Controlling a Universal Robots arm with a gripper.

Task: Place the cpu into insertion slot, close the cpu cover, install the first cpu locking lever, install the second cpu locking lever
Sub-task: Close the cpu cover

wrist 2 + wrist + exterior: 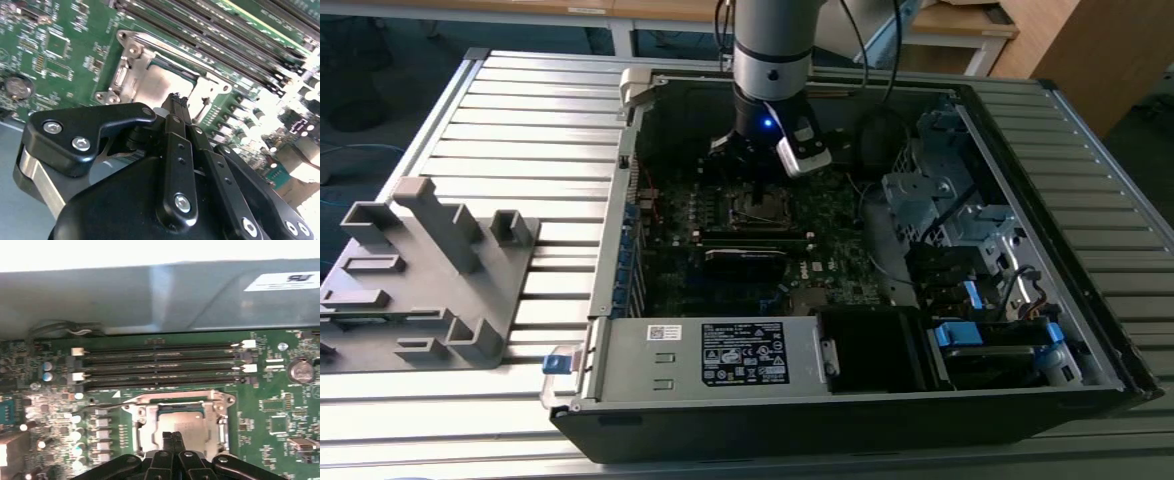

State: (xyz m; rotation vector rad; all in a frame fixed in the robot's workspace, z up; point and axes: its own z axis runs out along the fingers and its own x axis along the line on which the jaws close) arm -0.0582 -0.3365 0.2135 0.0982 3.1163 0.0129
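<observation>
Right at the socket, the black two-finger gripper [172,436] has its fingertips pressed together with nothing pinched between them. The tips hang over the near edge of the cpu [180,419], a small flat square chip with a dull silver-tan metal top; whether they touch it cannot be told. In both wrist views the chip lies seated in its socket. The cpu cover [144,431] — a square silver metal frame with an open centre window — lies flat down around it. In the second wrist view the gripper [176,100] and its black linkage hide the near side of the cpu [161,85] and of the cpu cover [131,52].

Beyond the socket run four long black memory slots [160,365], with a round silver coin battery [301,371] off to one side on the green motherboard [270,405]. Behind the slots stands the grey metal case wall [150,300].

In the exterior view the silver-grey robot arm [774,50] reaches down into the open black computer case [1067,300]. A silver power supply with a black label [734,352] fills the case's near edge. At the exterior view's left, a grey plastic fixture [434,270] sits on the slatted aluminium table [520,100], well apart from the case.
</observation>
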